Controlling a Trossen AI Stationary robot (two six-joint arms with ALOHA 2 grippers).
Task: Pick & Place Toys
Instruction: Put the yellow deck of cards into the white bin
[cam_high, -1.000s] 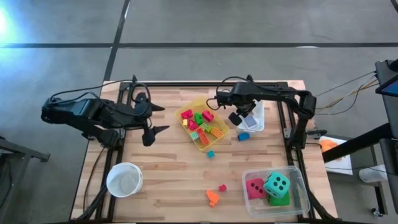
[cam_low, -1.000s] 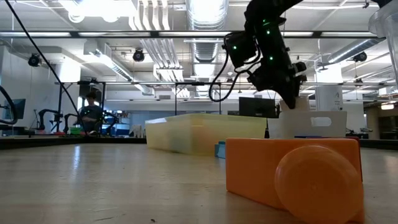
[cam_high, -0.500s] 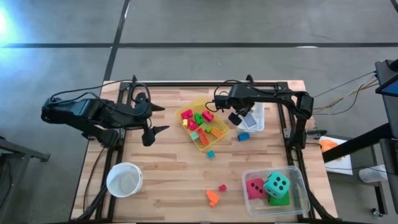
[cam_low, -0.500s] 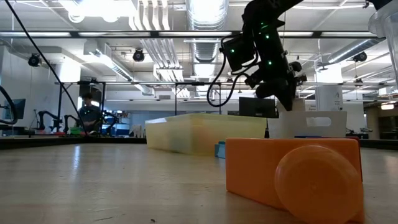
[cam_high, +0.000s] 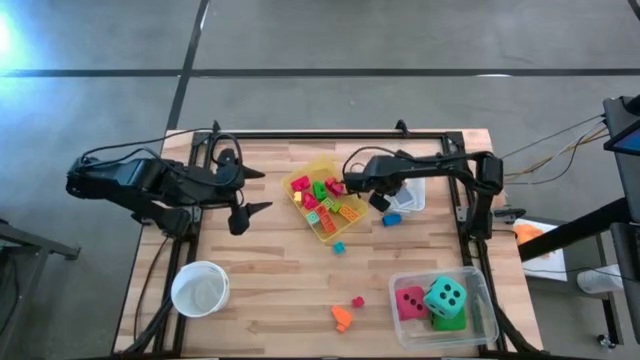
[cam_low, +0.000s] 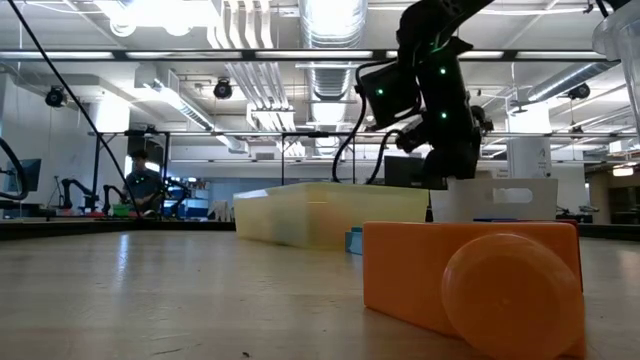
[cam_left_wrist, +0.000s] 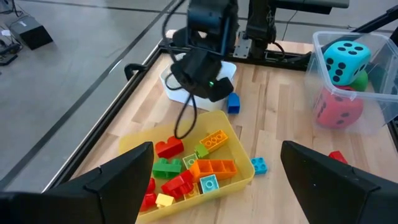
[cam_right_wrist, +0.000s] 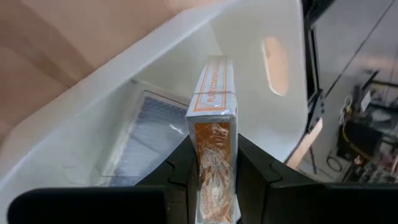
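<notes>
Several small colored blocks fill the yellow bin (cam_high: 322, 200). Loose blocks lie on the table: two blue ones (cam_high: 391, 219) (cam_high: 339, 247), a red one (cam_high: 357, 301) and an orange one (cam_high: 342, 317), which looms large in the low view (cam_low: 470, 280). Three dice (cam_high: 440, 298) rest in a clear bin. My right gripper (cam_high: 380, 200) hangs over the white bin (cam_high: 408, 190), shut on a slim orange-edged box (cam_right_wrist: 214, 112). My left gripper (cam_high: 247, 192) waits open at the table's left (cam_left_wrist: 217, 186), holding nothing. My right gripper pinches the slim box by its two broad faces (cam_right_wrist: 214, 140) between its two fingers (cam_right_wrist: 183, 168). The box stands on edge in the hold, its narrow orange-framed side toward the wrist camera. It is lifted clear, with the white bin's wall behind it.
A round white bowl (cam_high: 200, 288) stands at the near left. A bluish flat pack (cam_right_wrist: 146, 134) lies inside the white bin. The clear bin's rim (cam_high: 480, 280) is at the near right. Black frame rails (cam_high: 330, 136) run along the table's far edge and sides.
My right gripper has come down and stayed over the white bin, rolling its wrist, still shut on the slim box.
</notes>
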